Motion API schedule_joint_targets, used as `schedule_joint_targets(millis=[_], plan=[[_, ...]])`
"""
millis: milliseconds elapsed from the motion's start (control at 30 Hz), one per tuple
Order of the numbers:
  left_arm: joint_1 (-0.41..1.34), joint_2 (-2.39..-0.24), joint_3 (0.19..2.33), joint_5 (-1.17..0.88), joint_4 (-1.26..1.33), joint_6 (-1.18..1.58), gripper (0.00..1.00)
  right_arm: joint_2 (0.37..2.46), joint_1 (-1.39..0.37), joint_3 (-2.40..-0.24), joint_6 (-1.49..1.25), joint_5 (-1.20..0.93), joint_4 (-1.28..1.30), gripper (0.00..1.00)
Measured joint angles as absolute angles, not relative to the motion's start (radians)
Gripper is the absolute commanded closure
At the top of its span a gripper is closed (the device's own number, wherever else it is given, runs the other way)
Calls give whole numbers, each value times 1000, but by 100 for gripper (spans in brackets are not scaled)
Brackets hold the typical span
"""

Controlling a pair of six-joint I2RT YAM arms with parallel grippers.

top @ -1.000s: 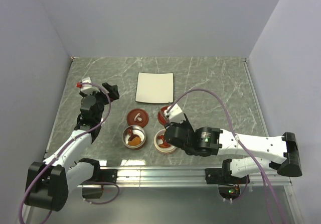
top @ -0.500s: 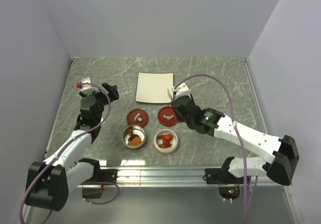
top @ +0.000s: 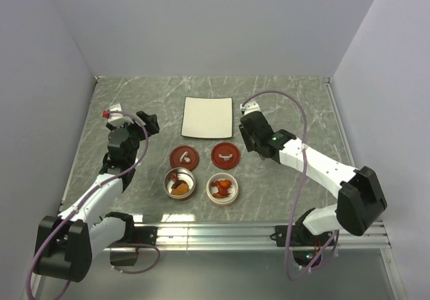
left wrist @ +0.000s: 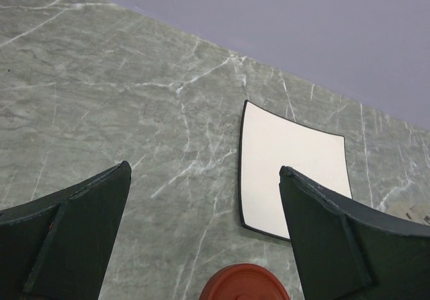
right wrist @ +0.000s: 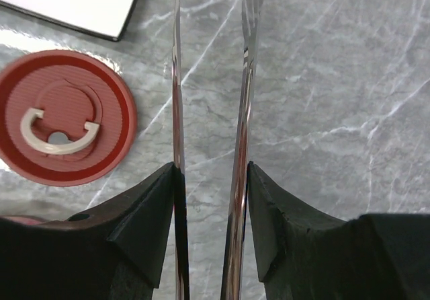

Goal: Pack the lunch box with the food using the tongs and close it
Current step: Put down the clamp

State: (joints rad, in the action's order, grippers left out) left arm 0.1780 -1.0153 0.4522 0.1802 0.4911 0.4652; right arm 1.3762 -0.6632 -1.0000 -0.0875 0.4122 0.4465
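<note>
Right wrist view: the right gripper (right wrist: 211,172), fingers half apart, clamps the tongs (right wrist: 245,111) above the table (right wrist: 336,78), beside a red lid (right wrist: 64,118). The left gripper (left wrist: 205,199) gapes wide, holding nothing. The food (top: 225,187) lies in two round tins (top: 166,181) by the table's near edge.

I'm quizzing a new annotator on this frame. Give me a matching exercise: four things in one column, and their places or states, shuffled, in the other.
Things:
1. tongs
2. food
3. white plate
4. left gripper

Places or states:
A. wide open, holding nothing
B. inside the two round containers
C. bare, beyond the red lids
D. clamped in the right gripper

Pairs: 1-D, 2-B, 3-C, 4-A
</note>
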Motion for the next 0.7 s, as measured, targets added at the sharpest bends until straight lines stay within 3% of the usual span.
schedule_joint_targets(millis=[700], plan=[[175, -1025, 452, 181, 495, 465, 1, 1630, -550, -1040, -91, 381, 441, 48]])
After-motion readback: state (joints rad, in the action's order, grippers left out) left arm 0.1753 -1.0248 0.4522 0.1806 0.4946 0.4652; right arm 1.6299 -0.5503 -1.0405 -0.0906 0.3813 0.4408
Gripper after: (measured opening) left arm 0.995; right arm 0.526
